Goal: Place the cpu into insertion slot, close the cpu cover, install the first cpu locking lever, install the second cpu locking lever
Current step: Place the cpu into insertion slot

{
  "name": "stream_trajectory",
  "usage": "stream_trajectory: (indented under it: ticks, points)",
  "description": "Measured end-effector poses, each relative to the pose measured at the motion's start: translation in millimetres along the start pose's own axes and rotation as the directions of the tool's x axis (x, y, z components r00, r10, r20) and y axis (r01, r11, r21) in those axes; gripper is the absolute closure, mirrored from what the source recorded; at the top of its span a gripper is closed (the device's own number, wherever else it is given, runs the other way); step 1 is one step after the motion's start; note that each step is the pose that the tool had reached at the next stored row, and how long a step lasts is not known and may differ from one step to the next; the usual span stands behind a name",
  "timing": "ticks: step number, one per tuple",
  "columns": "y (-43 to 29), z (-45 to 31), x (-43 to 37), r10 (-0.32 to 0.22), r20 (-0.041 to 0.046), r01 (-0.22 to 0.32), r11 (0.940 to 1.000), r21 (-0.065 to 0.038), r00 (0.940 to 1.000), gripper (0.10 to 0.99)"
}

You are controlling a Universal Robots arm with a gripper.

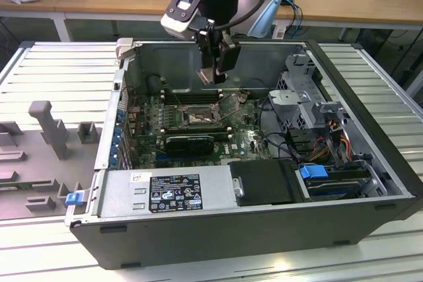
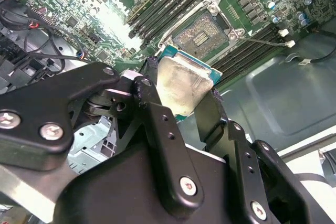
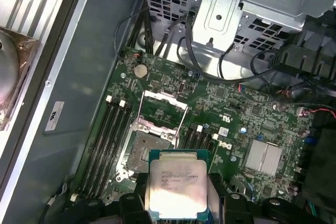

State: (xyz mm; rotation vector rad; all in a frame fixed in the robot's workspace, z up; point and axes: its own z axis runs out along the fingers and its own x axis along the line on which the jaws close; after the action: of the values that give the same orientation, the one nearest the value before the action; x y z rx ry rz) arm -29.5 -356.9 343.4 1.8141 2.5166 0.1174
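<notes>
**CPU held above open slot, not yet seated**

**Status.** The case point(image 1: 264, 242) lies open on the slatted tabletop point(image 1: 53, 64). The gripper point(image 1: 213, 74) hangs inside it over the board point(image 1: 246, 140). It is clamped on the cpu point(image 3: 177, 183), one finger point(image 2: 157, 124) on each of two opposite edges. The cpu is clear of the board, near the slot point(image 3: 143, 148) but not over its centre. The cover point(image 3: 164, 98) stands raised on the slot's drive-cage side, and the pin field is bare.

**Risks (judgement).**
- The grip is on thin edges alone. Any slip would drop the cpu onto the pins, which would likely bend.
- In the second wrist view the cpu point(image 2: 181, 90) looks tilted against the slot point(image 2: 202, 34). Descending like this, one corner would land first and could scrape the pin field.
- A wrong rotation or a sideways offset would rest the chip on the frame instead of in it.
- The raised cover is close to the descent path, and a finger could catch it.

**View comparison.**
- The exterior view alone shows the gripper's height above the slot point(image 1: 198, 118) and the case walls around it.
- The first wrist view shows the chip's face square-on and the raised cover.
- The second wrist view shows the tilt, the brownish pin field and how the fingers bear on the edges.
</notes>
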Motion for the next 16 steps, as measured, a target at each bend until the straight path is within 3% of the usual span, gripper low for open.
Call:
stream_trajectory:
  ticks: [11,16]
  points:
    - [-0.7,8.8,0.1,0.007,0.0006,-0.007,1.0000,0.001,1.0000,0.561]
    - [-0.9,11.8,0.2,0.041,0.0034,-0.041,0.9991,0.001,0.9991,0.561]
